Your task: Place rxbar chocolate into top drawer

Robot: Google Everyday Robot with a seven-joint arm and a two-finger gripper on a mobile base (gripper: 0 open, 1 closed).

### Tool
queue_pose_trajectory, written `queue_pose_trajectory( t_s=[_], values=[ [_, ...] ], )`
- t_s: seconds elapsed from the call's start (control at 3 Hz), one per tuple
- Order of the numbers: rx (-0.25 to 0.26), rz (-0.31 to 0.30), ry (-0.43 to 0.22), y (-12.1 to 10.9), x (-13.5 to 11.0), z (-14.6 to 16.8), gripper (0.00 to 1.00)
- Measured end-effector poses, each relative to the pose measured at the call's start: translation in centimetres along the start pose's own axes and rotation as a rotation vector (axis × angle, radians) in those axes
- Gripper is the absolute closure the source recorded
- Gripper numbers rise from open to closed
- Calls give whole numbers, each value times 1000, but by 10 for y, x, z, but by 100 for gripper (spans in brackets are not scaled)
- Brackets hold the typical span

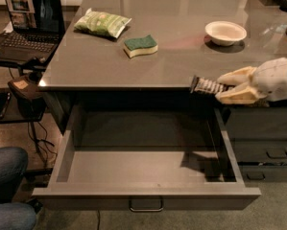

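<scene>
The rxbar chocolate (206,85), a small flat bar in a black wrapper with white lettering, is held level at the counter's front right edge. My gripper (228,86) comes in from the right with cream fingers (235,75) shut on the bar's right end. The bar hangs above the right end of the top drawer (148,163), which is pulled fully open, with a plain grey interior and a metal loop handle (146,205) on its front. The drawer holds nothing visible.
On the grey counter (172,37) lie a green chip bag (101,23), a green-and-yellow sponge (140,45) and a white bowl (225,32). A laptop (28,23) stands at the left. Dark drawers (268,143) are at the right. A person's knees (6,190) show at the lower left.
</scene>
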State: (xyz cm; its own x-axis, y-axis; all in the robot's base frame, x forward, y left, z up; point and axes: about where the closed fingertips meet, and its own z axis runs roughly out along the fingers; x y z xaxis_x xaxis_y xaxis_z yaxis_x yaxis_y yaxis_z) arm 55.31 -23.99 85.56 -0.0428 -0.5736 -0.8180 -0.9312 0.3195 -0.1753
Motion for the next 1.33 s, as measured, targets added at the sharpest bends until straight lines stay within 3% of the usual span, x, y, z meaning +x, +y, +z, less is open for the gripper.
queue_pose_trajectory(
  t_s=[0.33, 0.67, 1.0, 1.33],
  values=[
    [94, -106, 49, 38, 4, 42, 100],
    [94, -106, 49, 38, 5, 43, 100],
    [59, -99, 63, 52, 20, 78, 100],
    [44, -105, 111, 80, 51, 140, 100]
  ],
)
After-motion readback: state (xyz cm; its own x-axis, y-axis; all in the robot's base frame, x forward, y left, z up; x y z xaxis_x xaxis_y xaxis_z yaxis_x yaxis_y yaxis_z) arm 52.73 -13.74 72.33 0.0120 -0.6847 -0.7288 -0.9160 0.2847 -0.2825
